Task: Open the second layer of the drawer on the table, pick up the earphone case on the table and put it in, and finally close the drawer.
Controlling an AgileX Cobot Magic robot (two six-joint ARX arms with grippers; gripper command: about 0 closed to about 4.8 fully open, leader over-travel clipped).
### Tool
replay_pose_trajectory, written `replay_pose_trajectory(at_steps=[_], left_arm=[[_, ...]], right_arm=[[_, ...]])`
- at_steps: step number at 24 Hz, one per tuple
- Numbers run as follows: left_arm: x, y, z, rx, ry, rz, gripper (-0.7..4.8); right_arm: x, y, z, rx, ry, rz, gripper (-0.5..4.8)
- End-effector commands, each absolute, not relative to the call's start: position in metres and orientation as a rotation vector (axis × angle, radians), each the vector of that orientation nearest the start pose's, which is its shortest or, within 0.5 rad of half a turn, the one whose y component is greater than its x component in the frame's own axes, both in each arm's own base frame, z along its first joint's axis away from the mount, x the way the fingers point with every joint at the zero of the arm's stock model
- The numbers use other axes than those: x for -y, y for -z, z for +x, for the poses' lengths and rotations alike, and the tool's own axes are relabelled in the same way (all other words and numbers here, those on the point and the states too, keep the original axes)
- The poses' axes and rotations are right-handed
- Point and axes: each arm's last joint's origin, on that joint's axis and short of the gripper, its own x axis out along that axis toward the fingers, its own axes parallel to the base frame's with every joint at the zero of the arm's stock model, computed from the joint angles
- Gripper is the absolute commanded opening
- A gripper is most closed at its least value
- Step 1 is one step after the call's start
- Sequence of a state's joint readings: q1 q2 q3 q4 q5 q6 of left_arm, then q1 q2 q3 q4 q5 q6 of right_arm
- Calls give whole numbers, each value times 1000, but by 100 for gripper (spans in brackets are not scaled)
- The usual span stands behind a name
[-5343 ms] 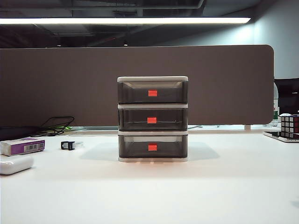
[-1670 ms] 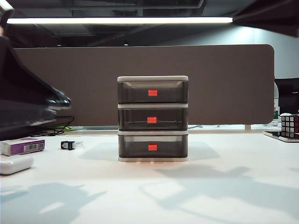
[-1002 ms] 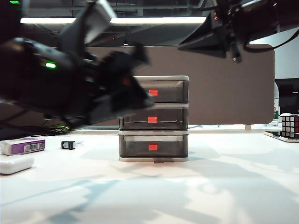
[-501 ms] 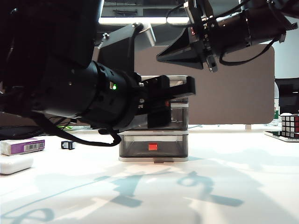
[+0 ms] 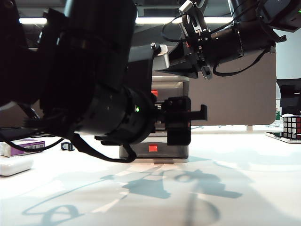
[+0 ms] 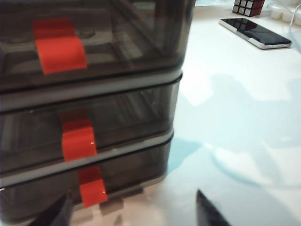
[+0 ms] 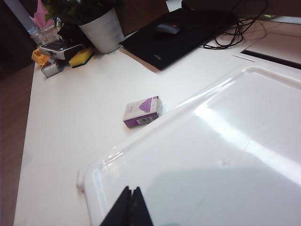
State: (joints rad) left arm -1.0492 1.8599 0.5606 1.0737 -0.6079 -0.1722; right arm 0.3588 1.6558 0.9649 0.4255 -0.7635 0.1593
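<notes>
The drawer (image 5: 174,92) stands mid-table, all three smoky trays shut. My left gripper (image 5: 190,123) hangs right in front of it and hides most of the second layer. In the left wrist view the second layer (image 6: 122,120) shows its red handle (image 6: 77,140). My left gripper (image 6: 133,214) is open there, down by the bottom tray's handle (image 6: 91,190), with nothing between its fingertips. My right gripper (image 5: 158,71) is shut and points at the drawer's white top (image 7: 225,155), hovering over it as the shut right gripper (image 7: 131,194). The white earphone case (image 5: 14,165) lies far left on the table (image 5: 244,188).
A purple-and-white box (image 5: 21,147) and a small black clip (image 5: 67,146) lie at the left behind the case. A Rubik's cube (image 5: 291,126) and a phone (image 6: 256,33) are at the right. A plant pot (image 7: 101,28) and a black mat with a mouse (image 7: 188,28) sit further off.
My left arm has swung in and dropped in front of the drawer, its jaws now wider apart. The right arm came in from the upper right to just above the drawer's top.
</notes>
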Motion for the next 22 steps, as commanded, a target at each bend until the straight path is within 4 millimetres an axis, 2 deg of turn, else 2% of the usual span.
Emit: replay_pose_trajectory(at_steps=[1,5,8,14,19,22], left_arm=[[257,-119,169,-159,319,-10,341],[256,-120,172,-146,287,-21,340],[260,-126,177,-127,262,-35,340],[263,-134,194,-121,220,-43,336],[261,-135,199,-120,187,-37,331],[260,-135,199,-122,181,-33,294]], right_arm=[[-144,-233,325,-351,-1098,173,-5],[-145,-229,330,-362,-1086,171,-5],[-150,-220,343,-410,-1081,181,-5],[-150,-219,344,-402,-1058,173,-5],[-150,-220,346,-382,-1022,145,-5],[-149,-222,348,-361,-1005,126,-5]])
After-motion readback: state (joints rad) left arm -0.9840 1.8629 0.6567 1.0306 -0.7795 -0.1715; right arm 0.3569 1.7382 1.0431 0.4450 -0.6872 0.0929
